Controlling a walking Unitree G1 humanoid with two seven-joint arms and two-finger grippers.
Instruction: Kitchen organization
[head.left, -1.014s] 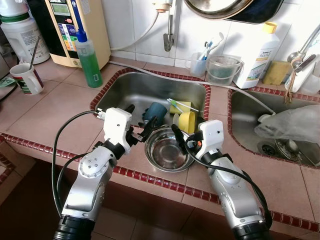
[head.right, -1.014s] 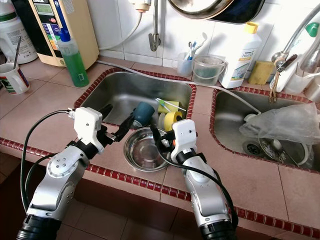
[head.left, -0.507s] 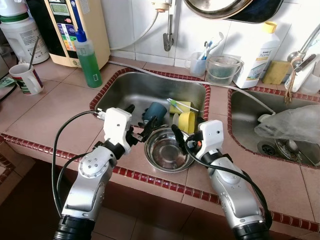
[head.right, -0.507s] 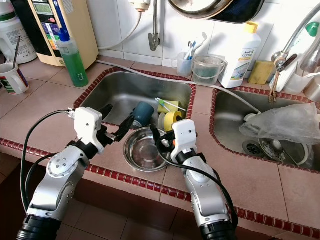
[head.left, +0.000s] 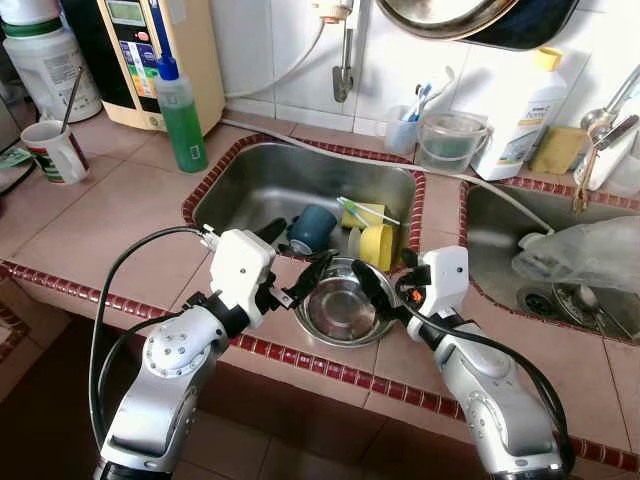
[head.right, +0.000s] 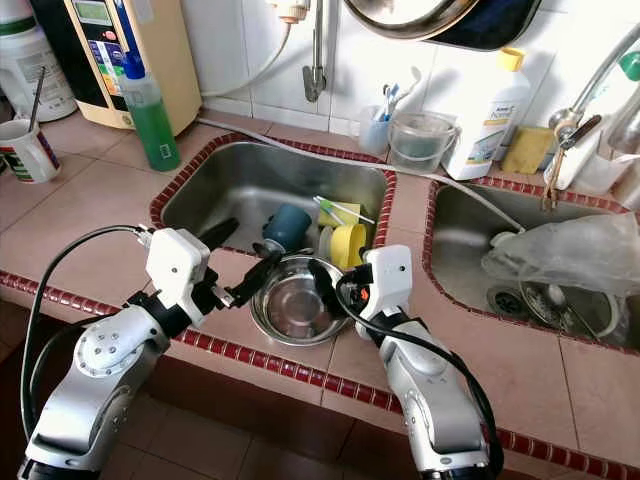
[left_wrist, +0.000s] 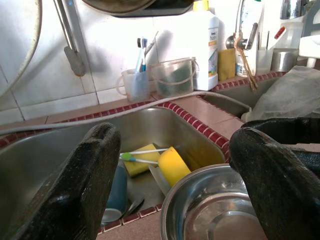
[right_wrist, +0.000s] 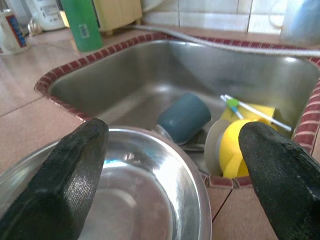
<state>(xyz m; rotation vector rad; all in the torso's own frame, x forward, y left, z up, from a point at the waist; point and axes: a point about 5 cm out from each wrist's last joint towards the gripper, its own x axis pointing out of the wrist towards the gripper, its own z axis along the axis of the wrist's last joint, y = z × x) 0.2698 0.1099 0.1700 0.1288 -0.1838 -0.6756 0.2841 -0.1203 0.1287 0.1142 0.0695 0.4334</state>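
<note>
Steel bowl (head.left: 343, 310) sits on tiled bench (head.left: 100, 215) at sink's (head.left: 255, 180) front edge, partly overhanging basin. Left end effector (head.left: 300, 280) and right end effector (head.left: 385, 290) flank bowl, both spread wide, holding nothing. Good grip likely needs fingers over opposite rims, squeezing evenly (steel looks slippery). Blue cup (head.left: 312, 227) lies behind in sink.
</note>
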